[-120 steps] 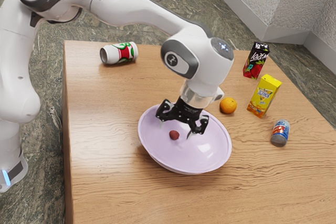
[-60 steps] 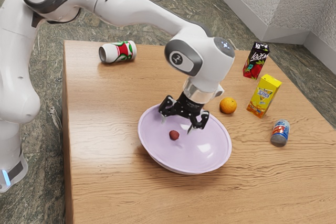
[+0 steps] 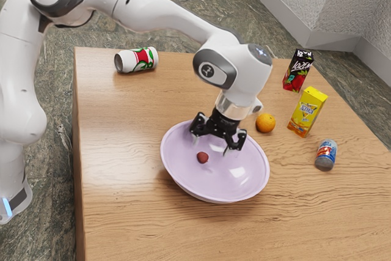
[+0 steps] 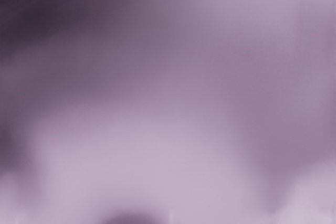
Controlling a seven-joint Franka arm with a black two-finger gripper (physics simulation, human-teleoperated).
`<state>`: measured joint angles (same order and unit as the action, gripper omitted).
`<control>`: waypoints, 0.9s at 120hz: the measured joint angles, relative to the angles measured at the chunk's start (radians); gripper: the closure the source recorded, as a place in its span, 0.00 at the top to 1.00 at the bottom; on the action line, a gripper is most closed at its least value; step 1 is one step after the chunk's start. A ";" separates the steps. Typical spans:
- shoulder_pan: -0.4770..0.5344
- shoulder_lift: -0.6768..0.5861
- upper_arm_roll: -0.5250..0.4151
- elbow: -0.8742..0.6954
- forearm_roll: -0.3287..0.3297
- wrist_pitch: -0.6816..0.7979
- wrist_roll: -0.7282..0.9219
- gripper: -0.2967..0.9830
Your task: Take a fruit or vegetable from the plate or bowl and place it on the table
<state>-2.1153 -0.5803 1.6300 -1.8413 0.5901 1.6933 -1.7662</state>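
Note:
Over the lilac bowl, my gripper hangs tilted, its two fingers wide apart with nothing gripped. A small dark red fruit lies on the bowl's inner surface, just below the space between the fingertips and apart from them as far as I can tell. In the wrist view the lilac surface of the bowl is close and blurred, with a dark patch at the lower edge that I cannot identify.
An orange sits on the wooden table beside the bowl. Beyond it stand a yellow carton, a black carton and a small can. A white-and-red can lies near the far edge.
My gripper has risen slightly and shifted toward the exterior view's right, still open. The white-and-red can has rolled a little toward the exterior view's left. The red fruit stayed in place.

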 joint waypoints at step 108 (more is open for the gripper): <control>0.053 -0.003 -0.032 -0.084 0.000 0.106 0.009 0.73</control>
<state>-2.0627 -0.5833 1.5984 -1.9255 0.5904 1.7991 -1.7576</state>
